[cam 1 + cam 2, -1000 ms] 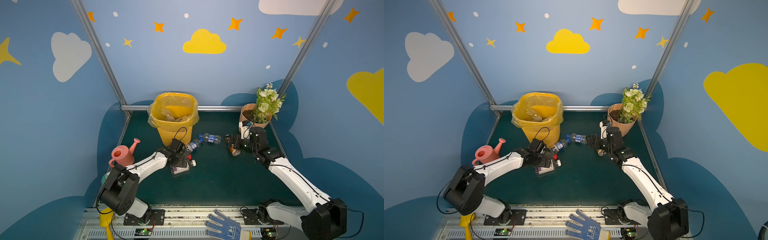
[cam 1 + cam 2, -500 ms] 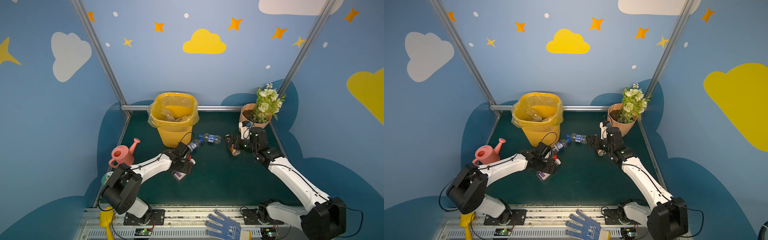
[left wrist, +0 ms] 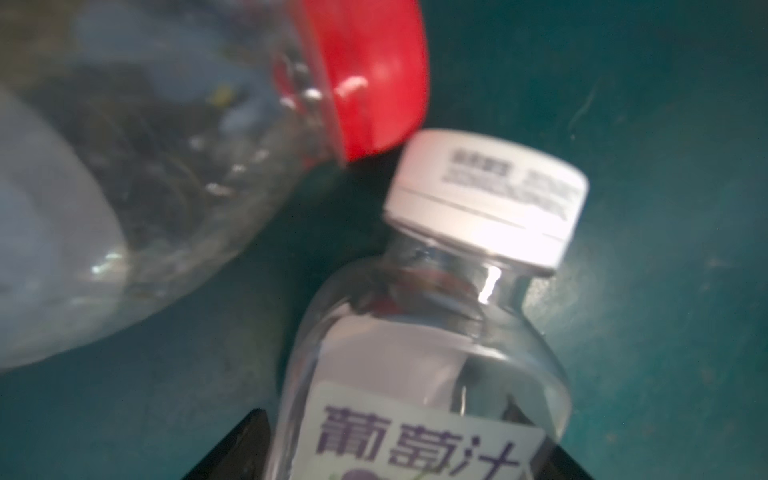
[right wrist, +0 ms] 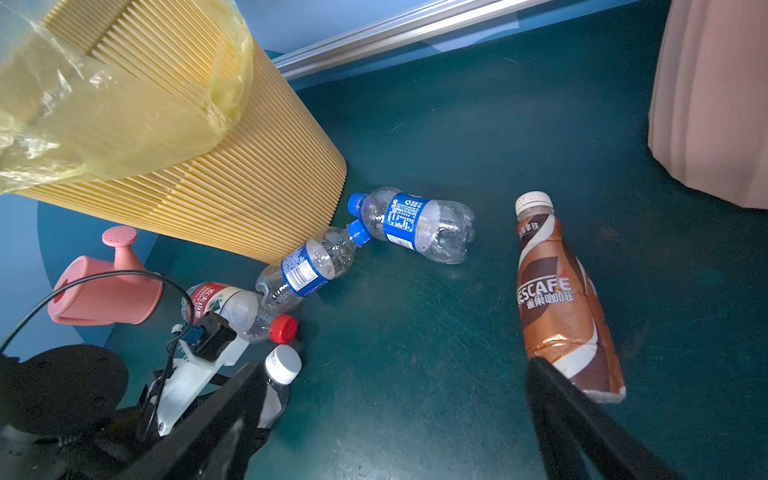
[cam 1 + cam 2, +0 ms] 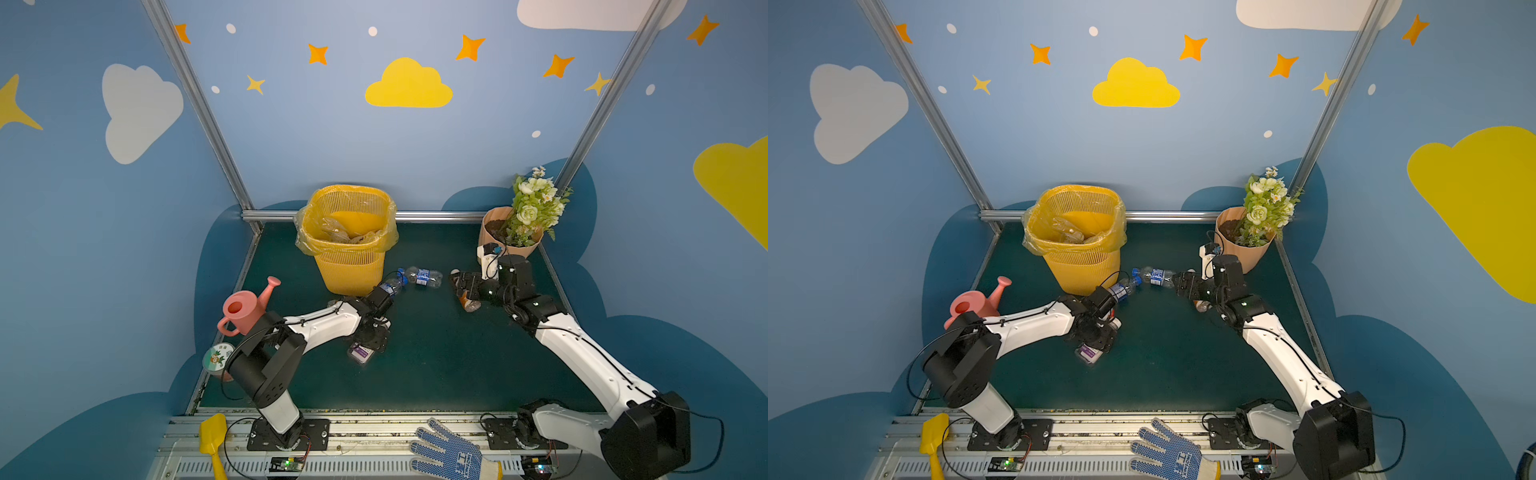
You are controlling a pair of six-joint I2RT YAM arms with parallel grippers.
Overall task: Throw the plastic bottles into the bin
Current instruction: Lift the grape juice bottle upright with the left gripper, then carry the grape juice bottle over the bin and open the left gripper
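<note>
The yellow mesh bin (image 5: 349, 270) (image 4: 208, 166) stands at the back with crushed bottles inside. My left gripper (image 5: 372, 338) (image 3: 407, 449) is closing on a purple-label, white-capped bottle (image 5: 360, 353) (image 3: 415, 374) lying on the mat. A red-capped bottle (image 3: 166, 187) (image 4: 232, 307) lies beside it. Two blue-label bottles (image 5: 423, 276) (image 5: 388, 286) lie at the bin's foot. My right gripper (image 5: 461, 282) (image 4: 395, 415) is open, high over bare mat. A brown coffee bottle (image 5: 467, 301) (image 4: 557, 299) lies just outside one finger.
A pink watering can (image 5: 245, 307) sits left of the bin. A peach flower pot (image 5: 511, 245) stands at the back right, just behind my right wrist. A round tin (image 5: 218, 357), a yellow shovel (image 5: 212, 440) and a blue glove (image 5: 449, 453) lie at the front edge.
My left gripper moved toward the front edge and down over the purple-label bottle, and its jaws narrowed onto it. The right arm stayed still.
</note>
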